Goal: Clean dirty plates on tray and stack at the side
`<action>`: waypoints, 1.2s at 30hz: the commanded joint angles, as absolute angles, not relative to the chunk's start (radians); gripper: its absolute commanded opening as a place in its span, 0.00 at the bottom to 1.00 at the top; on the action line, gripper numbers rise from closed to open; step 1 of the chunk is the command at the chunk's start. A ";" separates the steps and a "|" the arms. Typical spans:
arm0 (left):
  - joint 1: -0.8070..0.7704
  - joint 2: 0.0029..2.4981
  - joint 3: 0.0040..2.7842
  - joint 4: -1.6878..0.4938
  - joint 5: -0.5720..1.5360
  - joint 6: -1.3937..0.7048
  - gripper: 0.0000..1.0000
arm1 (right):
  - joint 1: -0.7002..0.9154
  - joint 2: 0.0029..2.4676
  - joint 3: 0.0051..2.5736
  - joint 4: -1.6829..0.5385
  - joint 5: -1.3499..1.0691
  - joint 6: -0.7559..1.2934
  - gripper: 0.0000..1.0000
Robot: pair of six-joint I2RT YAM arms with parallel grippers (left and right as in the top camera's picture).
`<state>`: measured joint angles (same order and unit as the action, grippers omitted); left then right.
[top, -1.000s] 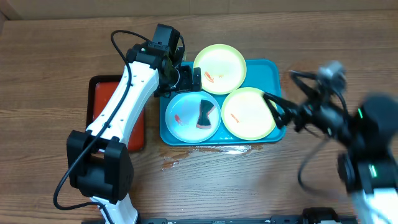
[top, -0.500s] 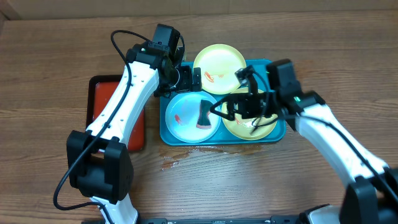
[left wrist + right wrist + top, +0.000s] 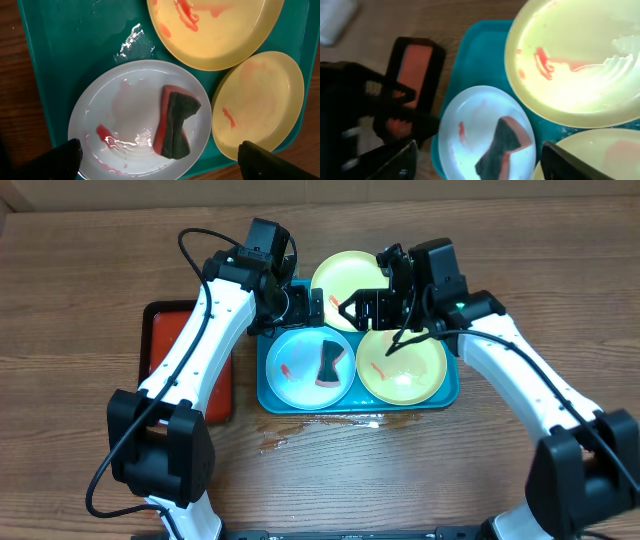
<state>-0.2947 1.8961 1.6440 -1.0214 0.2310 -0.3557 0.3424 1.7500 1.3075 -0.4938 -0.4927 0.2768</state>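
Observation:
The turquoise tray [image 3: 272, 390] holds three plates. A pale yellow-green plate [image 3: 365, 275] with red smears lies at the back, and a second one [image 3: 410, 370] at the front right. The light blue plate [image 3: 295, 370] at the front left carries a red smear and a red-and-dark-green sponge [image 3: 329, 365]. My left gripper [image 3: 308, 307] is open and empty above the tray's back left; its view shows the blue plate [image 3: 125, 105] and sponge [image 3: 175, 125] below. My right gripper [image 3: 357, 310] is open and empty above the tray, between the plates.
A smaller red tray with a black rim [image 3: 215, 390] lies left of the turquoise tray, partly under my left arm. A wet patch [image 3: 320, 423] shines on the wooden table in front of the tray. Water also lies on the tray floor [image 3: 127, 42].
My right arm has swung in from the right edge of the table to above the tray's middle. My left arm, the plates and the sponge have not moved.

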 commanded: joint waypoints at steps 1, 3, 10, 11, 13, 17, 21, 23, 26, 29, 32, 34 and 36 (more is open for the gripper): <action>-0.298 1.897 1.645 -1.016 0.229 -0.337 1.00 | 0.353 1.817 1.330 -0.478 -0.456 0.315 0.67; -0.298 1.897 1.645 -1.016 0.228 -0.336 1.00 | 0.355 1.848 1.330 -0.472 -0.457 0.316 0.62; -0.298 1.897 1.645 -1.016 0.228 -0.337 1.00 | 0.368 1.920 1.330 -0.435 -0.456 0.315 0.61; -0.298 1.897 1.645 -1.016 0.228 -0.337 1.00 | 0.372 1.928 1.330 -0.430 -0.457 0.315 0.61; -0.298 1.897 1.645 -1.016 0.228 -0.336 1.00 | 0.382 1.944 1.330 -0.428 -0.456 0.315 0.61; -0.298 1.897 1.645 -1.017 0.228 -0.336 1.00 | 0.393 1.959 1.330 -0.447 -0.421 0.321 0.61; -0.298 1.897 1.645 -1.017 0.228 -0.336 1.00 | 0.392 1.960 1.330 -0.466 -0.376 0.353 0.61; -0.298 1.897 1.645 -1.016 0.228 -0.336 0.99 | 0.393 1.964 1.330 -0.466 -0.375 0.353 0.60; -0.298 1.897 1.645 -1.016 0.228 -0.336 1.00 | 0.392 1.975 1.330 -0.469 -0.375 0.376 0.61; -0.298 1.897 1.645 -1.017 0.229 -0.336 1.00 | 0.392 1.990 1.330 -0.467 -0.383 0.395 0.61; -0.298 1.897 1.645 -1.017 0.228 -0.336 1.00 | 0.392 1.995 1.330 -0.452 -0.419 0.387 0.61; -0.298 1.897 1.645 -1.017 0.228 -0.336 1.00 | 0.392 1.994 1.330 -0.431 -0.474 0.358 0.61; -0.298 1.897 1.645 -1.017 0.228 -0.336 1.00 | 0.393 1.994 1.330 -0.423 -0.495 0.348 0.62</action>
<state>-0.2947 1.8961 1.6440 -1.0176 0.2310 -0.3557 0.3927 1.9881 1.3075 -0.4351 -0.4328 0.3683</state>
